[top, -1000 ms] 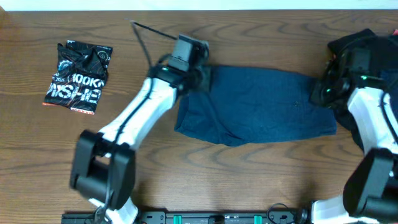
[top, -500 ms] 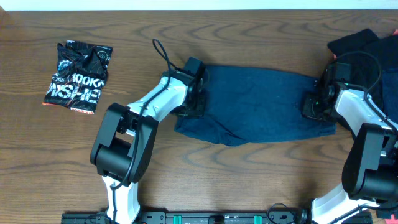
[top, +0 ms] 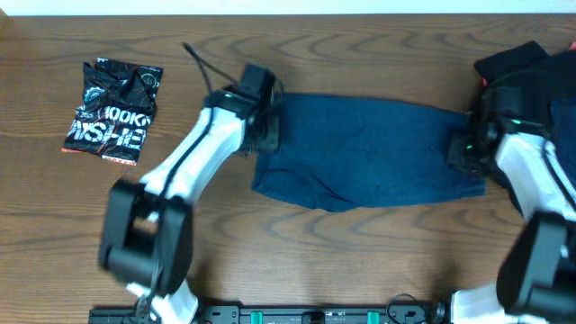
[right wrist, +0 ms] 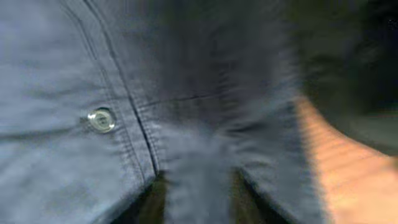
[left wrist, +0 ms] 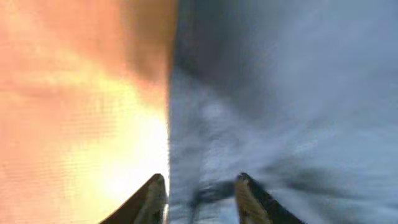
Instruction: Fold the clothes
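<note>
A dark blue garment (top: 369, 148) lies flat across the middle of the wooden table (top: 360, 252). My left gripper (top: 267, 130) is at its left edge; in the left wrist view the fingers (left wrist: 200, 180) straddle the cloth's border (left wrist: 280, 93) with a creased bit between them. My right gripper (top: 461, 155) is at the garment's right edge; in the right wrist view the fingers (right wrist: 199, 180) are open above the blue cloth (right wrist: 62, 93) beside a seam and a small button (right wrist: 101, 119). Both wrist views are blurred.
A crumpled black plastic bag with white print (top: 112, 110) lies at the far left. A pile of dark clothes (top: 517, 58) sits at the back right, behind my right arm. Bare wood runs along the table's front.
My left arm swung down onto the garment's left edge and has now shifted slightly left and back. My right gripper stayed at the right edge. The garment has barely moved.
</note>
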Motion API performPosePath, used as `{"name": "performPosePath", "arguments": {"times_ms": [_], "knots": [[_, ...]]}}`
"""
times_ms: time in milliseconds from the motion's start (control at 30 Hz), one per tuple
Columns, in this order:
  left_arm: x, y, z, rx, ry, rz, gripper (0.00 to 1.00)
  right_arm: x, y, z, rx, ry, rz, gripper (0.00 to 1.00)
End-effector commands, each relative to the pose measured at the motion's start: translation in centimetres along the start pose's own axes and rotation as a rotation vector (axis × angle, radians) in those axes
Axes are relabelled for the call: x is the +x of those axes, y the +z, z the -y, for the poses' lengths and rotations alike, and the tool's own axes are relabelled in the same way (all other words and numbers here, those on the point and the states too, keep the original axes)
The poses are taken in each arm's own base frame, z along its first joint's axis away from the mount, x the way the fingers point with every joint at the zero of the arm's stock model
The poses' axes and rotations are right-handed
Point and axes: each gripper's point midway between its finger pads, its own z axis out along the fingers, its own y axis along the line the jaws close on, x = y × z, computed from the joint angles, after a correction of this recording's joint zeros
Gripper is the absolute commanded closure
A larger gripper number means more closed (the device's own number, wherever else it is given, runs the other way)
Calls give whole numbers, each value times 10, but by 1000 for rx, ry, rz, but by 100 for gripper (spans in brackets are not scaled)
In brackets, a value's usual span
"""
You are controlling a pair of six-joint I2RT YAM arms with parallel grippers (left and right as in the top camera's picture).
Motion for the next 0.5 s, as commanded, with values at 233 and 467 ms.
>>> {"name": "performPosePath", "arguments": {"times_ms": [233, 467], "knots": [[-1, 2, 83, 216, 86, 24, 54, 13, -1, 44, 36, 25, -54, 99], [17, 35, 131, 259, 9, -14, 55, 27, 36, 56, 40, 25, -153, 62]]}}
